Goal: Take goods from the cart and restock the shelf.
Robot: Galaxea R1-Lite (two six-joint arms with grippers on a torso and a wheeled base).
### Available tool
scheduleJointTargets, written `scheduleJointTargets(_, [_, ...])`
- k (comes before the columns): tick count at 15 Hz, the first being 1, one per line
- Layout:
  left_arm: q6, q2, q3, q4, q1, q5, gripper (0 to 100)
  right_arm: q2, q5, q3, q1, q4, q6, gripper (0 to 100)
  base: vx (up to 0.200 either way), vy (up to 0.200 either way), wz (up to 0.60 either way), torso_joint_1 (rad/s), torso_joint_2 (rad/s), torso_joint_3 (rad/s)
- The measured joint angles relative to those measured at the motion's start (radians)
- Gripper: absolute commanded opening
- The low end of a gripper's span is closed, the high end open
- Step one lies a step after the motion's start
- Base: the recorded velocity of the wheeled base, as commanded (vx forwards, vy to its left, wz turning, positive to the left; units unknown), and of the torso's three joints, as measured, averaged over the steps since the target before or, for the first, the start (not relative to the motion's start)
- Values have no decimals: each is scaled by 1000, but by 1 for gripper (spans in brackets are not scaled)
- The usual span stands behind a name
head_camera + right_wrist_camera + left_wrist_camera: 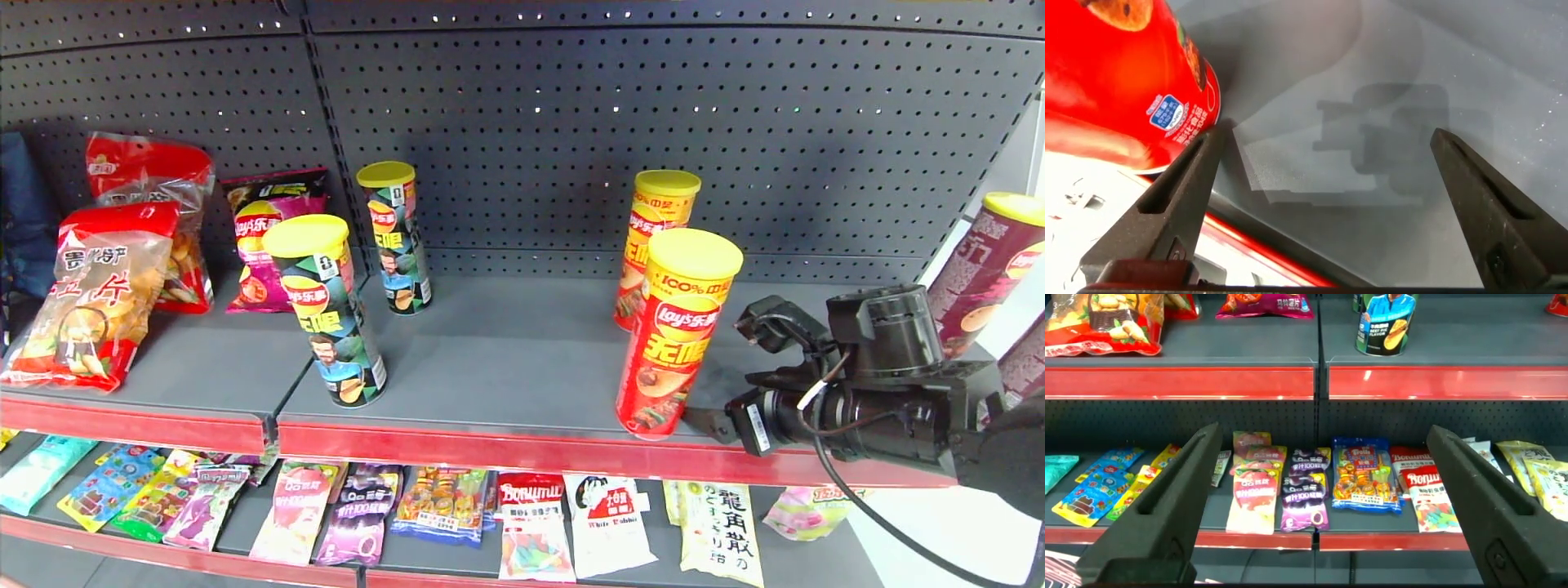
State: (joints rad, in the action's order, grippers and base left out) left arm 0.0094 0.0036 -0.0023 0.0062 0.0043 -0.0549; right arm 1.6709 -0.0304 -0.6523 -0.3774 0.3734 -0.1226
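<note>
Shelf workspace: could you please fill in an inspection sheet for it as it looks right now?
Surface: grey top shelf, red front edge.
Job's things: front red can, rear red can, front dark can, rear dark can, all upright.
Clutter: snack bags at the left.
End effectors: right end effector open beside the front red can; left end effector open, facing candy packets.
Cables: black cable hanging by the right arm.
Surroundings: pegboard behind; lower shelf below.

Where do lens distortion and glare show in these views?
Head view: shelf edge and pegboard bow, cans lean outward near the sides. Right wrist view: white washout beside the red can. Left wrist view: lines straight, no washout.
</note>
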Motion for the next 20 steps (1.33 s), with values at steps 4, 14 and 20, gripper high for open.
scheduleJointTargets(4, [0,0,1,0,0,0,100,6,-6,-5,-1,1,0,100,0,0,0,0,0,0])
scheduleJointTargets(14, [0,0,0,0,0,0,100,11,-7,-18,-14,-1,0,100,0,0,0,0,0,0])
scheduleJointTargets(20, [0,0,1,0,0,0,100,17,-6,-25,-24,0,0,100,0,0,0,0,0,0])
